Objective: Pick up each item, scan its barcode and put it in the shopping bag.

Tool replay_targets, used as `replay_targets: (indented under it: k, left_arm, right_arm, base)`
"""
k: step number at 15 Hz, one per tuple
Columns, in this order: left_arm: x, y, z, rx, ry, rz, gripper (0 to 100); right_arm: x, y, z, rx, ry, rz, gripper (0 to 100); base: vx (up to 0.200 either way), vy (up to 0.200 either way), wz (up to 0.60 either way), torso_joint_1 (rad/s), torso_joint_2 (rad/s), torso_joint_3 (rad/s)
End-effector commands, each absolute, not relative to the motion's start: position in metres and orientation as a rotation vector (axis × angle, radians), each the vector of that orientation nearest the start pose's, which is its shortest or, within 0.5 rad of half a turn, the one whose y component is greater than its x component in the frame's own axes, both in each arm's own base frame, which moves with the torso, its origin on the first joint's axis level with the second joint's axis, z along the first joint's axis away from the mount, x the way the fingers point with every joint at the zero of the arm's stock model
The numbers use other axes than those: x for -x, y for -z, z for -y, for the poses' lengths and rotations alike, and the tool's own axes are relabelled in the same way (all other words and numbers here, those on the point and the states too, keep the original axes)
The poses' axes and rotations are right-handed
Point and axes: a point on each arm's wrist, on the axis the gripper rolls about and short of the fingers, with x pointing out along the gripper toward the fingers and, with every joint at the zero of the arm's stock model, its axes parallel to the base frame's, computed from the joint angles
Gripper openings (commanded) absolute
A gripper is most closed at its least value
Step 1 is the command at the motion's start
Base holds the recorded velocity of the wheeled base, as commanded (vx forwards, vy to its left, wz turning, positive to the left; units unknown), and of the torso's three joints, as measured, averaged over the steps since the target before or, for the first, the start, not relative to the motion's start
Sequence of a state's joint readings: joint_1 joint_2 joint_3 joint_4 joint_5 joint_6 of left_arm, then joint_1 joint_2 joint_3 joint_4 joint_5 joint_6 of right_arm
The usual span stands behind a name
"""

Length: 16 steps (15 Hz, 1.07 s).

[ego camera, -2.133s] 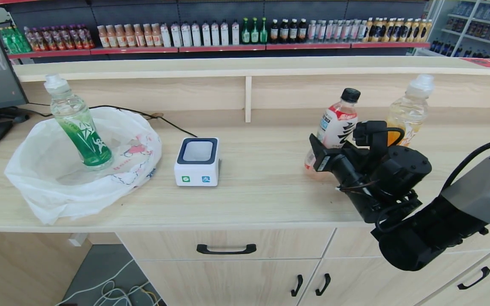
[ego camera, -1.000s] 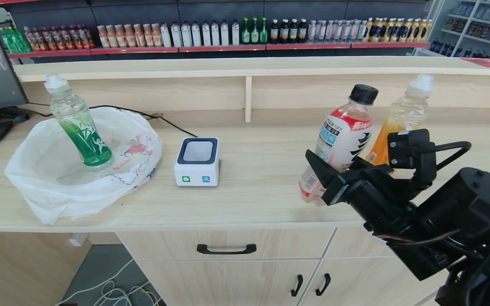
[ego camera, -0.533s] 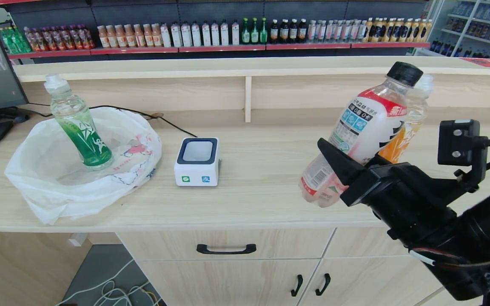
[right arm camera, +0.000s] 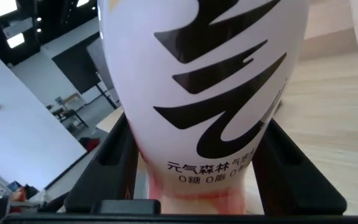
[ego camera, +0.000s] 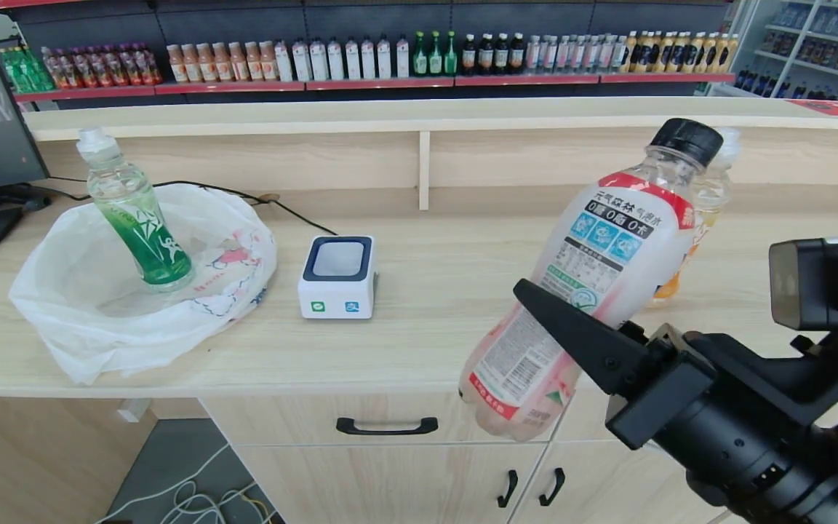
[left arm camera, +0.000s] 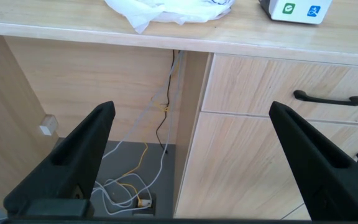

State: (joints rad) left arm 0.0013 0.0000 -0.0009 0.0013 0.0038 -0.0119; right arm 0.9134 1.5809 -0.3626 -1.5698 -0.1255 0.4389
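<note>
The right tool pinches the pink bottle around the middle of its body, one finger on each side of the label. The bottle is lifted off the bench and leans, cap away from the tool and toward the orange bottle just behind it. Its barcode sits near the base, right beside the near finger. The scanner lies off the tool's left, window up, and the bag lies farther left, with a green bottle standing in it. The left tool hangs spread and empty below the bench edge.

The bottle is held only around its middle, so a quick swing left could make it pivot or slip between the fingers. The scan may fail if the barcode is not turned down to the window, or if the finger shades it. Carried too low, the base could strike the scanner. At the bag, the incoming bottle could tip the green one over.
</note>
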Motion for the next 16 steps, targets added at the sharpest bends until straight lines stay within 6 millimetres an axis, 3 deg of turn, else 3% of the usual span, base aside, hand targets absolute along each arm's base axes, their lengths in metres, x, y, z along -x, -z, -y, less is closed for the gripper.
replay_targets:
  k: [1, 6, 11, 16]
  left_arm:
    - [0.023, -0.075, 0.0, 0.012, -0.006, -0.001, 100]
    - [0.023, -0.075, 0.0, 0.012, -0.006, -0.001, 100]
    - [0.023, -0.075, 0.0, 0.012, -0.005, -0.002, 100]
    - [0.023, -0.075, 0.0, 0.012, -0.006, -0.001, 100]
  right_arm:
    - [-0.139, -0.193, -0.179, -0.674, -0.86, 0.077, 0]
    - [-0.132, -0.191, -0.186, -0.766, -1.033, -0.036, 0]
    - [-0.134, -0.185, -0.189, -0.888, -1.043, -0.144, 0]
    - [-0.134, -0.182, -0.189, -0.891, -1.038, -0.162, 0]
  base:
    - [0.0, 0.0, 0.0, 0.0, 0.0, 0.0]
    - [0.0, 0.0, 0.0, 0.0, 0.0, 0.0]
    - [0.0, 0.0, 0.0, 0.0, 0.0, 0.0]
    - [0.0, 0.0, 0.0, 0.0, 0.0, 0.0]
